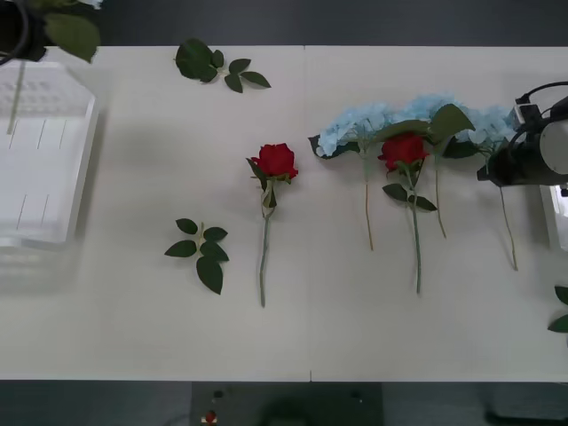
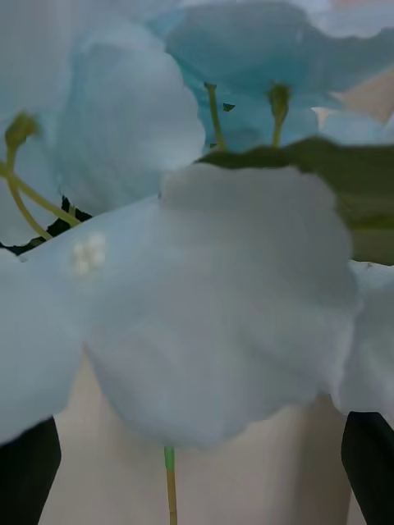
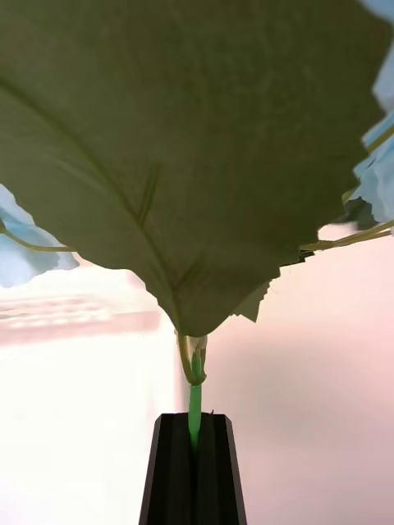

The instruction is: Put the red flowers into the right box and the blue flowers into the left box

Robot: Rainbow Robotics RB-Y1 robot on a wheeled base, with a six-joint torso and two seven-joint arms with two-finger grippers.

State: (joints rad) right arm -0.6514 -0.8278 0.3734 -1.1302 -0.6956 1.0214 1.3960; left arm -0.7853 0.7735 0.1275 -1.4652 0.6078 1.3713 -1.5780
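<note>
My left gripper (image 3: pixel 195 422) is shut on the green stem of a blue flower, just under its big leaf (image 3: pixel 180 148). In the front view that leaf (image 1: pixel 71 34) and the stem (image 1: pixel 16 98) hang over the left box (image 1: pixel 53 195), a white slotted tray. The other blue flowers (image 1: pixel 382 120) lie in a row at the right. My right gripper (image 2: pixel 197 459) is open, hovering close over the rightmost head (image 2: pixel 213 303), with its arm (image 1: pixel 532 155) beside that head. One red flower (image 1: pixel 277 160) lies mid-table and another (image 1: pixel 404 149) among the blue ones. The right box (image 1: pixel 555 217) shows at the edge.
Bare leaf sprigs lie at the far middle (image 1: pixel 213 64), the near middle (image 1: pixel 202 248) and the right edge (image 1: pixel 561 311). The flowers' stems point toward the table's front edge.
</note>
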